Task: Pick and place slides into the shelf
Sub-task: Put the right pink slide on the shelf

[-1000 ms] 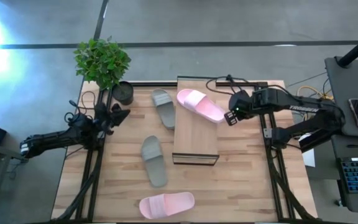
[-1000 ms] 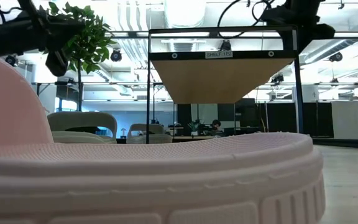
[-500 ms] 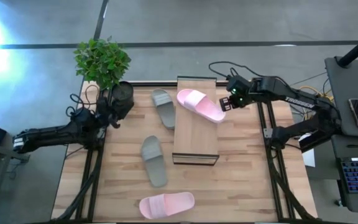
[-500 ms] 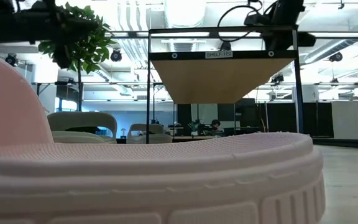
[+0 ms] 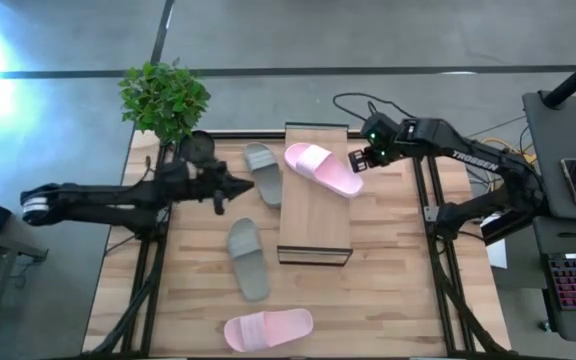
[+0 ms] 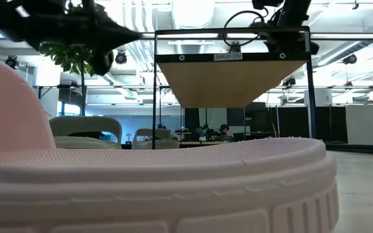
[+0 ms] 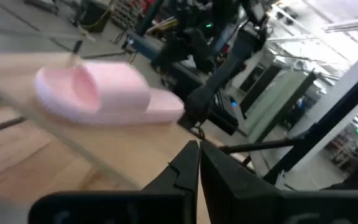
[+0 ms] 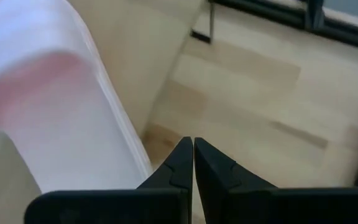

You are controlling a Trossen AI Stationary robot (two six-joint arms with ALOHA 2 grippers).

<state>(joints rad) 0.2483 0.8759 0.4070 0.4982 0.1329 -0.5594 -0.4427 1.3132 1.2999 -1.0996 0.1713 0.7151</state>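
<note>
One pale pink slide (image 5: 323,168) lies slanting on the far end of the shelf (image 5: 315,215), its end jutting over the shelf's right edge. Two grey-green slides (image 5: 263,172) (image 5: 248,257) lie sole-down on the table left of the shelf. The second pink slide (image 5: 268,328) lies at the near edge and fills the low view (image 6: 160,188). My left gripper (image 5: 236,188) is shut, above the table just left of the far grey-green slide. My right gripper (image 5: 361,158) is shut, close beside the jutting end of the pink slide (image 8: 61,106).
A potted plant (image 5: 165,98) with a dark pot (image 5: 198,148) stands at the table's far left corner, just behind my left arm. Bare tabletop (image 5: 398,270) lies right of the shelf. Cables (image 5: 353,108) trail at the far edge by my right arm.
My left arm has swung from the table's left edge toward the right, so its gripper now hangs over the table near the far grey-green slide. My right gripper has moved toward the far edge, alongside the pink slide's jutting end. The slides have stayed put.
</note>
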